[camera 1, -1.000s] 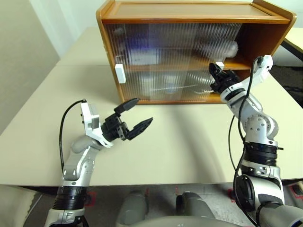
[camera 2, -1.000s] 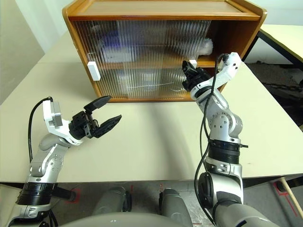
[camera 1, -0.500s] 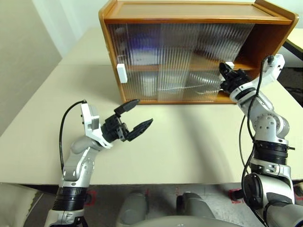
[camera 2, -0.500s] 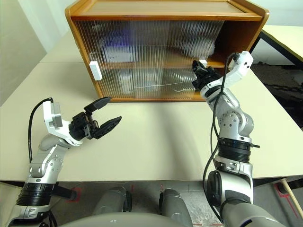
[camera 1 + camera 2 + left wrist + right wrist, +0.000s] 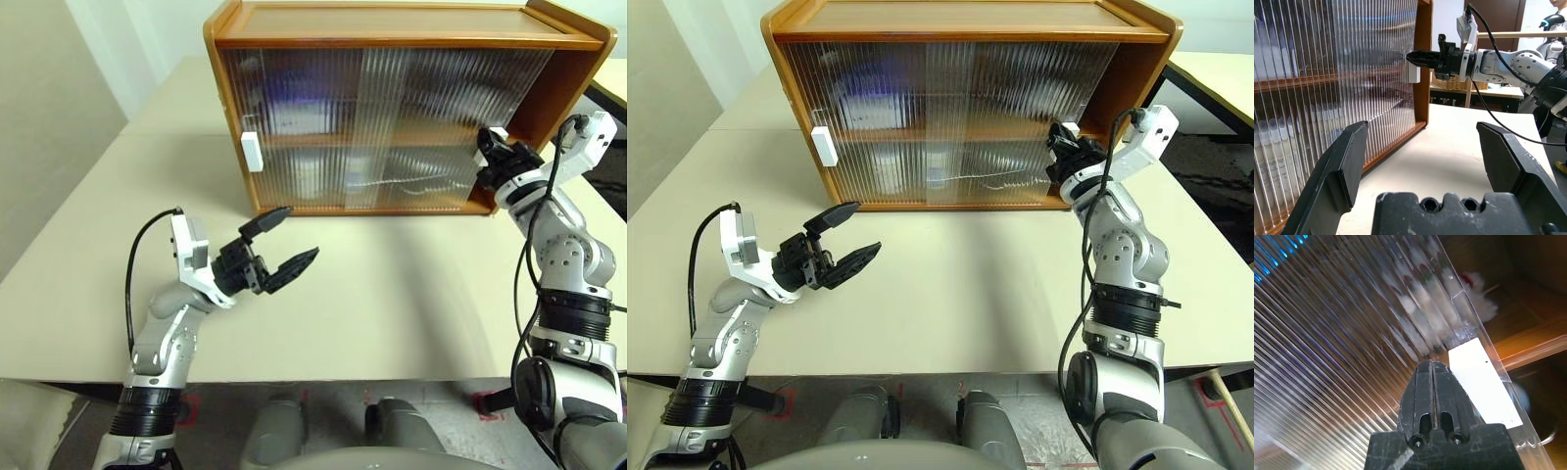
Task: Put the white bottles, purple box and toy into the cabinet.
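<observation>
Pale beige surface [image 5: 392, 294] carries the cabinet [image 5: 392, 24], which stands at its far side, and nothing else lies on it near the arms. Behind the ribbed sliding doors a purple blur, probably the purple box [image 5: 289, 98], shows on the upper shelf at the left, and the toy [image 5: 1474, 286] is seen in the right wrist view as a white fluffy shape inside, partly past the door edge. Pale shapes behind the lower panes may be the white bottles, but I cannot tell for sure. The right claw [image 5: 493, 157] is fully shut, holds nothing, and presses its tips just beside the white handle [image 5: 1484, 382] of the right door. The left claw [image 5: 279, 250] hangs wide open and empty over the surface, well apart from the cabinet. To my judgement the door is being slid closed, and a small gap is left at the right end. The risk is that the tips slip off the smooth ribbed pane or past the handle, so the door stops short. If the toy sticks out, the door edge could also catch it.
</observation>
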Action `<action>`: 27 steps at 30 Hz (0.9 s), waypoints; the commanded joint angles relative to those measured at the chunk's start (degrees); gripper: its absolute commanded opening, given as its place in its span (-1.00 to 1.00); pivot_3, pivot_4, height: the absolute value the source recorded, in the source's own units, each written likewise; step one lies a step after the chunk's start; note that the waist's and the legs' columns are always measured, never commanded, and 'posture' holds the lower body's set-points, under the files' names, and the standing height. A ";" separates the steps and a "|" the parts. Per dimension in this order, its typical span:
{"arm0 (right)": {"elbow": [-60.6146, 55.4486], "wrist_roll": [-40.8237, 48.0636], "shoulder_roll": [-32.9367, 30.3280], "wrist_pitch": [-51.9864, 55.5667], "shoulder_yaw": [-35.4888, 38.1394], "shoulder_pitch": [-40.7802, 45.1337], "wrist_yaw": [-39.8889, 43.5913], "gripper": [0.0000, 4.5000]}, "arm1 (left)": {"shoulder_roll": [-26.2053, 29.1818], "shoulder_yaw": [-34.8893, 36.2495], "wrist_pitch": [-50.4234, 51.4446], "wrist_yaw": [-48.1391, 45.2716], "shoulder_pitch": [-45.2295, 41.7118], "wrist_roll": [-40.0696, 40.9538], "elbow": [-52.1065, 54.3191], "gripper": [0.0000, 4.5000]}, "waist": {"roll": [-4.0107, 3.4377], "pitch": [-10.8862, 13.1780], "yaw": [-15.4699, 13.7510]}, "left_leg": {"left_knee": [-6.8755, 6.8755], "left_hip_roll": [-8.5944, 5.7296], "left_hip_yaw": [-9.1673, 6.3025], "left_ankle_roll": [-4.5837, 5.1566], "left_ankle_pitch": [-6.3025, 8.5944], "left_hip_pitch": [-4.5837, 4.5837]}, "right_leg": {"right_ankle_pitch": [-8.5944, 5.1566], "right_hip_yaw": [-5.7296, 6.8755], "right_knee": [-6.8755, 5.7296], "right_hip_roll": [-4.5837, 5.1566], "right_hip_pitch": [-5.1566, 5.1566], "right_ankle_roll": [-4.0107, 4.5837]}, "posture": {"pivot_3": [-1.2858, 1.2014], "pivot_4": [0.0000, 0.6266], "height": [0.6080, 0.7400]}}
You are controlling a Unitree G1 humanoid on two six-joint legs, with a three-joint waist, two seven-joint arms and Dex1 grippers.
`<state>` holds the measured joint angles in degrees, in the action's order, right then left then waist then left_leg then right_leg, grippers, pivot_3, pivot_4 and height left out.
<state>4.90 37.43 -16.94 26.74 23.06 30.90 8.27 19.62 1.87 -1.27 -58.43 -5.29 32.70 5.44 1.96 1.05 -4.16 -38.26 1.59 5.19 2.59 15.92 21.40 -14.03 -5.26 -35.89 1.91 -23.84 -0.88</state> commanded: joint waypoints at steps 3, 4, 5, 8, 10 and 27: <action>2.11 -2.15 -0.79 -3.62 1.75 0.95 -0.82 -0.98 | -0.22 -0.73 0.38 0.18 -0.04 -0.75 -1.10 1.00 | 0.00 0.00 0.02 | -0.01 0.00 0.01 0.01 0.00 -0.01 | 0.01 -0.02 0.00 0.00 0.00 -0.01 | 0.20 -1.00 1.00; 2.30 -2.38 -0.90 -3.86 1.75 0.90 -0.87 -0.98 | -0.21 -0.74 0.39 0.15 -0.09 -0.76 -1.16 1.00 | 0.00 0.00 0.02 | -0.01 0.00 0.01 0.01 0.00 -0.02 | 0.01 -0.02 0.00 0.00 0.01 -0.01 | 0.20 -1.00 1.00; 2.41 -2.61 -1.01 -4.07 1.77 0.81 -0.96 -0.98 | -0.20 -0.73 0.39 0.14 -0.12 -0.76 -1.17 1.00 | 0.00 0.00 0.04 | -0.01 0.00 0.01 0.01 0.00 -0.02 | 0.01 -0.02 0.00 0.00 0.02 -0.01 | 0.20 -1.00 1.00; 2.87 -3.38 -1.59 -5.07 2.38 0.45 -1.40 -0.98 | -0.15 -0.69 0.37 0.14 -0.23 -0.83 -1.25 1.00 | 0.00 0.00 0.05 | -0.01 0.00 0.01 0.01 0.00 -0.02 | 0.01 -0.02 0.00 -0.01 0.02 -0.01 | 0.20 -1.00 1.00; 3.32 -3.73 -2.02 -5.61 2.70 0.40 -1.46 -0.98 | -0.13 -0.65 0.43 0.14 -0.15 -0.74 -1.17 1.00 | 0.00 0.00 0.04 | -0.01 0.00 0.01 0.01 -0.01 -0.02 | 0.01 -0.02 0.00 0.00 0.02 -0.01 | 0.20 -1.00 1.00; 5.32 -7.79 -4.26 -10.35 4.13 1.18 -1.77 -0.98 | -0.47 -0.81 0.15 0.10 -0.45 -0.83 -1.66 1.00 | 0.00 0.00 0.02 | -0.03 -0.01 0.02 0.03 -0.02 -0.02 | 0.02 -0.04 0.01 0.00 0.05 -0.02 | 0.20 -1.00 1.00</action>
<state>9.58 30.40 -19.93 18.46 25.82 31.25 6.95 19.17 1.47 -1.14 -58.34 -5.70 32.70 4.41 1.95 1.05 -4.14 -38.29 1.58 5.21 2.61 15.91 21.38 -14.02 -5.30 -35.88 1.91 -23.79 -0.91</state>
